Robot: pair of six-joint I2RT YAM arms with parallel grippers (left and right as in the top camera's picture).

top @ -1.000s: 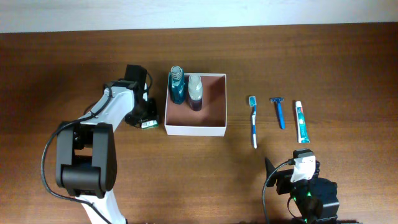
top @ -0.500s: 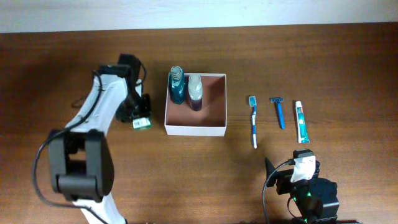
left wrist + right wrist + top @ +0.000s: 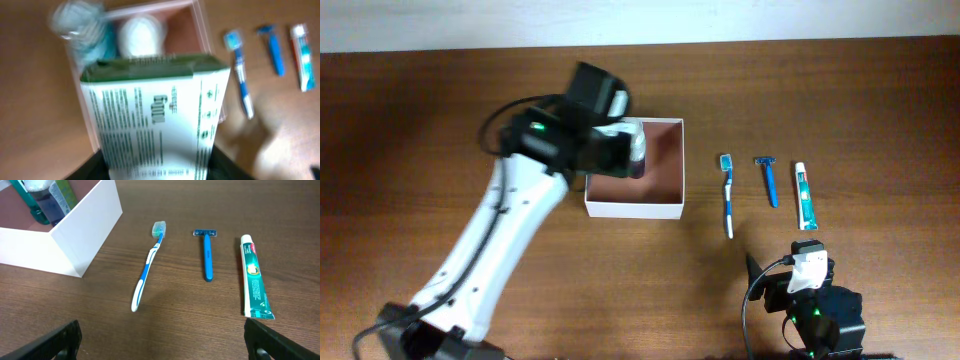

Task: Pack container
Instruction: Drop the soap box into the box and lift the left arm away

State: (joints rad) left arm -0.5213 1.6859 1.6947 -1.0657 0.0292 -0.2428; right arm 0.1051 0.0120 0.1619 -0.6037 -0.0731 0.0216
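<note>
1. From overhead, the container (image 3: 635,210) sits on the wooden surface (image 3: 880,100), and the left arm (image 3: 510,230) reaches across its left half, hiding whatever that arm carries.
2. The left wrist camera settles it: the left claw (image 3: 157,172) is clenched on a green-and-white carton (image 3: 155,120), held up over the container with its "100g" print readable.
3. That same view catches a teal bottle (image 3: 82,30) and a white-capped bottle (image 3: 140,37) standing together inside the container, past the carton.
4. To the right of the container, a toothbrush (image 3: 727,195), a razor (image 3: 769,180) and a toothpaste tube (image 3: 804,196) lie side by side on the surface, none touching.
5. The right wrist view shows the right claw (image 3: 167,347) released, its fingers spread wide and low over the surface, well apart from the container.
6. Only this low angle shows the container's white outer wall face-on.
</note>
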